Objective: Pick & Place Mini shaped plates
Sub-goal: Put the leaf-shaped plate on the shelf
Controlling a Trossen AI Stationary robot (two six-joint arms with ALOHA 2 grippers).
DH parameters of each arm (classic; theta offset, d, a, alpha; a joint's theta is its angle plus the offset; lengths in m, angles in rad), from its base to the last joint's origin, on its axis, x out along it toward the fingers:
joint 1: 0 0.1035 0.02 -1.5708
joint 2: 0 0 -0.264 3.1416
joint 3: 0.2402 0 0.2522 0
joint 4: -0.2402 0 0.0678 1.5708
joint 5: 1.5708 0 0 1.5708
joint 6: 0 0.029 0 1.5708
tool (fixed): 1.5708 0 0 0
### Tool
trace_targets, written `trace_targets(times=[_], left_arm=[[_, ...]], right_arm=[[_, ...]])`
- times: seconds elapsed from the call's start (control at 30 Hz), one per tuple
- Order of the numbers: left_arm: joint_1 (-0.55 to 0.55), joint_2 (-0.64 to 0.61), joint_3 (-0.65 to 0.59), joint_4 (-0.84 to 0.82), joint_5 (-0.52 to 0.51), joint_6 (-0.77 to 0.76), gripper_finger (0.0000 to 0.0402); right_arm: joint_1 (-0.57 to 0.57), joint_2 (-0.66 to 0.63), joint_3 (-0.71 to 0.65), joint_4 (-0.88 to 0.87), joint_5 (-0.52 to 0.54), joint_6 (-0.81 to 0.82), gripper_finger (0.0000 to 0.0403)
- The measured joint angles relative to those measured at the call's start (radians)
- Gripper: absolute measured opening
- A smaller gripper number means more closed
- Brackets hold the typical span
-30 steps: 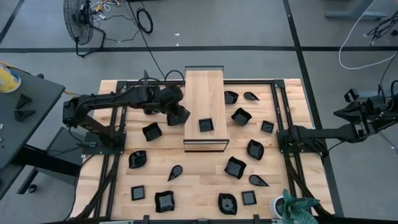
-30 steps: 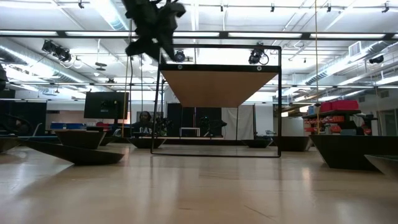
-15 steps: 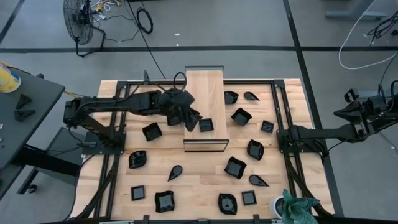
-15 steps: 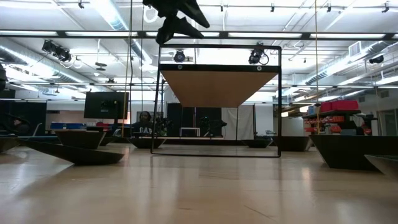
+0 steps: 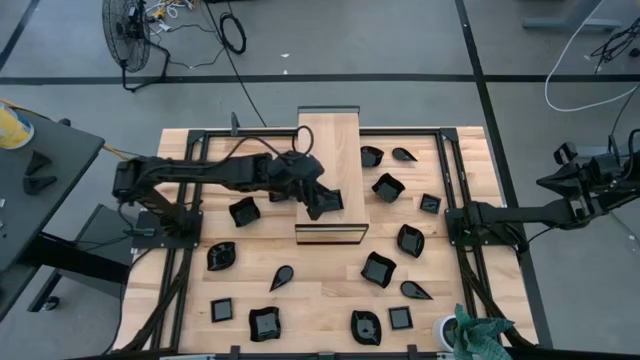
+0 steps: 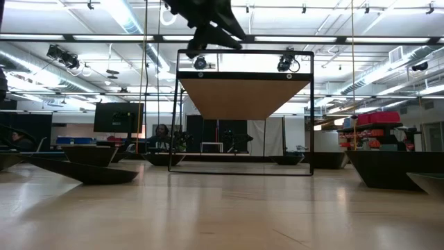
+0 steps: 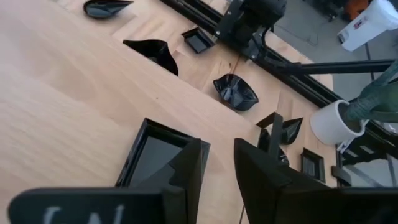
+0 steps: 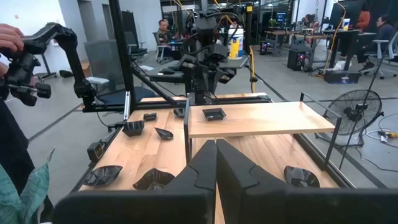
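the wooden table carries many small black dishes around a raised wooden board. compared with a moment ago, the left arm has moved from beside the board to above it, and the left gripper now hangs over the square plate lying on the board. its jaws stand a little apart and are narrower than before, one finger over the plate's rim; i cannot tell if they grip it yet. i judge a pick is starting. the right gripper waits at the right edge, fingers pressed together, empty.
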Motion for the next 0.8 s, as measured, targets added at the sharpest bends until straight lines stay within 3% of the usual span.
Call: trace_targets(times=[0.23,0.43,0.8], left_arm=[[-0.009,0.005,0.0,-0.003,0.018,0.004,0.0094],[-0.014,0.005,0.0,-0.048,-0.006,0.096,0.0094],[-0.014,0.005,0.0,-0.098,-0.017,0.083,0.0094]], right_arm=[[0.0,0.0,0.0,0.0,0.0,0.0,0.001],[0.0,0.0,0.0,0.0,0.0,0.0,0.001],[0.0,0.0,0.0,0.0,0.0,0.0,0.001]])
